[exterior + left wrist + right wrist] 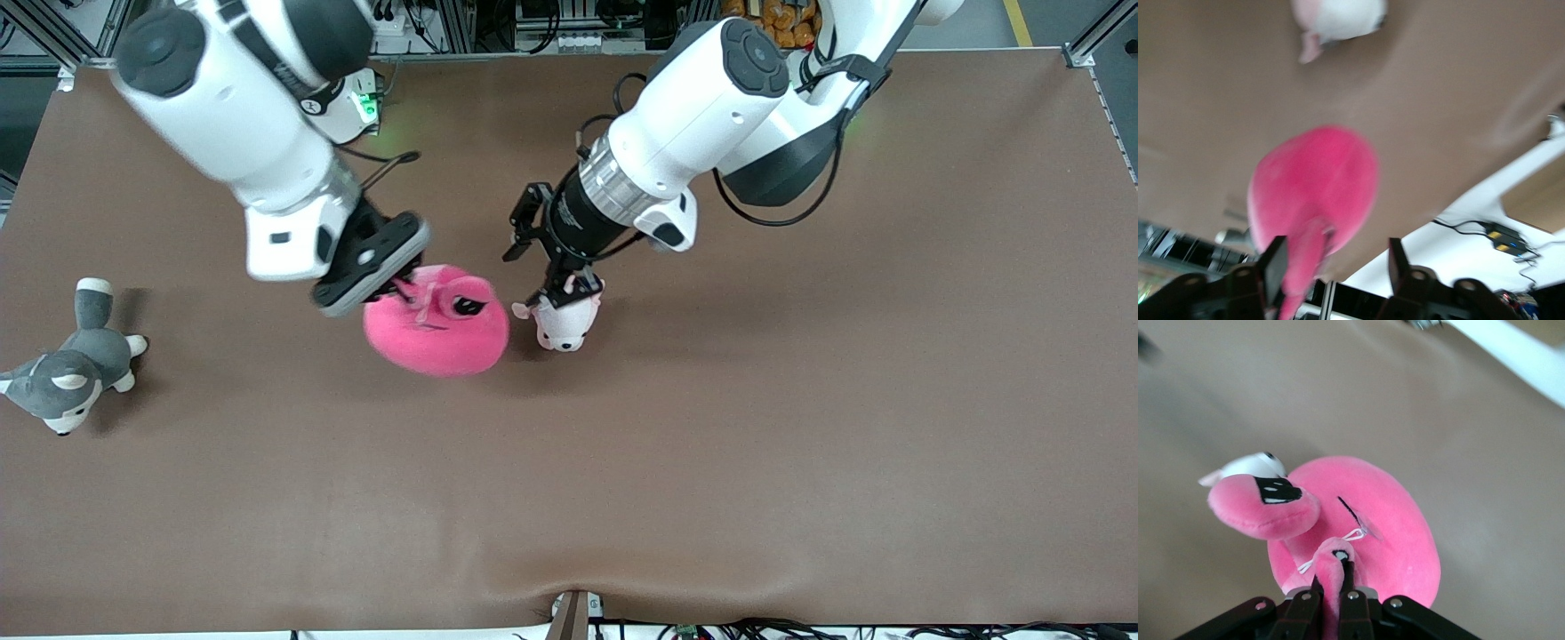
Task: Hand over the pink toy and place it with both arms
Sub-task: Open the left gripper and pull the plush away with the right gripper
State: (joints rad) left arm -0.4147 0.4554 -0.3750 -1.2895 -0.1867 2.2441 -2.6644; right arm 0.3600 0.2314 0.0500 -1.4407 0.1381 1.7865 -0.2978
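The pink toy (440, 329), a round hot-pink plush with dark half-closed eyes, is near the middle of the table. My right gripper (402, 289) is over it and shut on one of its ear flaps, as the right wrist view shows (1333, 579), with the toy's body (1385, 527) below. The toy hangs clear of the table. My left gripper (558, 286) is open beside the toy, over the small pale plush. In the left wrist view the left gripper (1336, 267) has its fingers wide apart, with the pink toy (1315, 187) in front of them and a pink flap by one finger.
A small pale pink-and-white plush animal (564, 327) lies beside the pink toy toward the left arm's end; it also shows in the left wrist view (1338, 20). A grey-and-white husky plush (71, 373) lies at the right arm's end of the brown table (800, 400).
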